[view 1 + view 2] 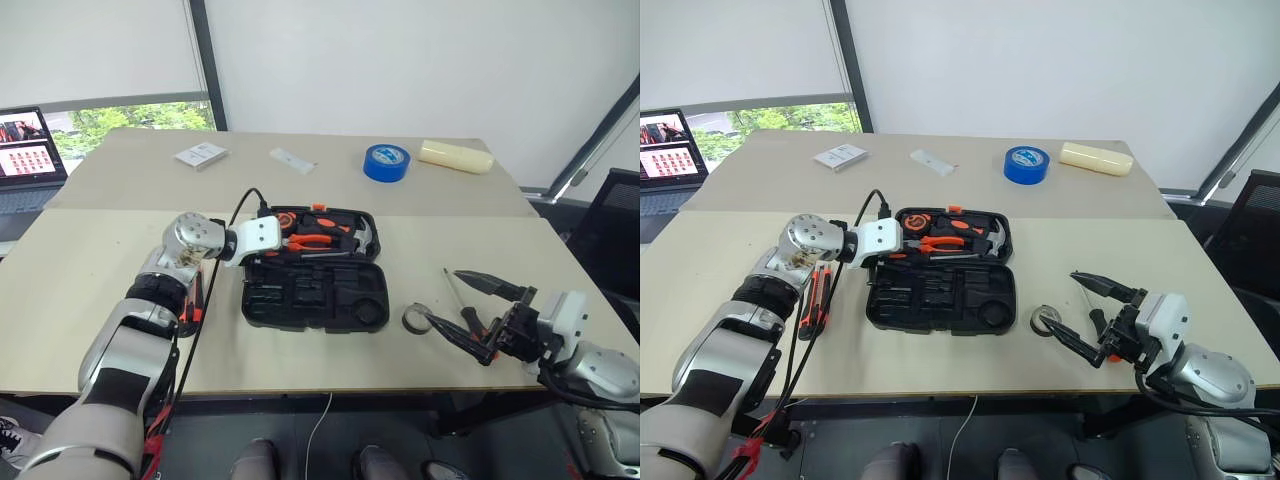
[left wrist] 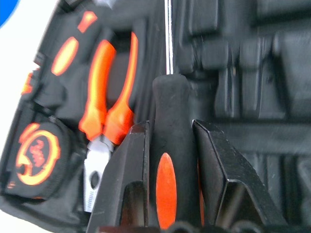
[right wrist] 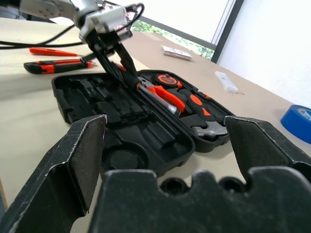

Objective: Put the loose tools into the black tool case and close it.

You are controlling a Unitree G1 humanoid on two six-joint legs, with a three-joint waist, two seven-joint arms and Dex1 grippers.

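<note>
A rubbery black-and-orange screwdriver [image 2: 167,160] is clamped in the left gripper [image 2: 170,141] over the open, moulded black tool case [image 1: 315,295] on the desk [image 1: 90,270]; the right gripper [image 1: 462,310] is spread wide, empty.

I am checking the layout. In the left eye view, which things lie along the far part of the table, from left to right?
Laptop → grey packet → white strip → blue tape roll → cream cylinder.
</note>
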